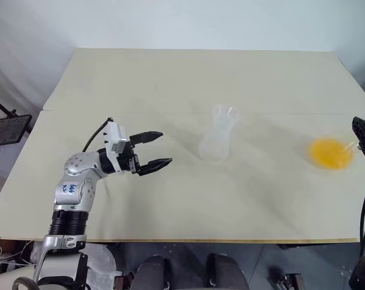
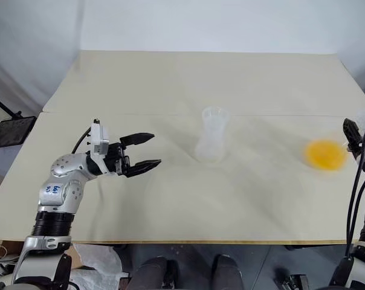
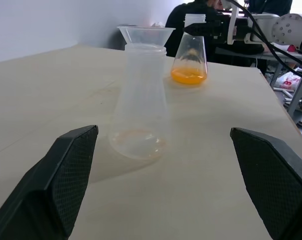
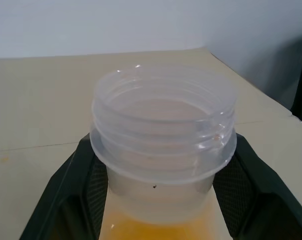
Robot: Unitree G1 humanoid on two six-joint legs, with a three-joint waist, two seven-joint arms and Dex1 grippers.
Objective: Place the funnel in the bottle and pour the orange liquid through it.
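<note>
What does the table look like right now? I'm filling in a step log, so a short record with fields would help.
surface: pale table
bottle: frosted bottle upright near mid-table
funnel: clear funnel seated in the bottle's neck
orange liquid: orange liquid low in a clear flask by the table's right edge
left gripper: left gripper open, left of the bottle, apart from it
right gripper: right gripper shut on the flask's neck
pouring: not yet begun
</note>
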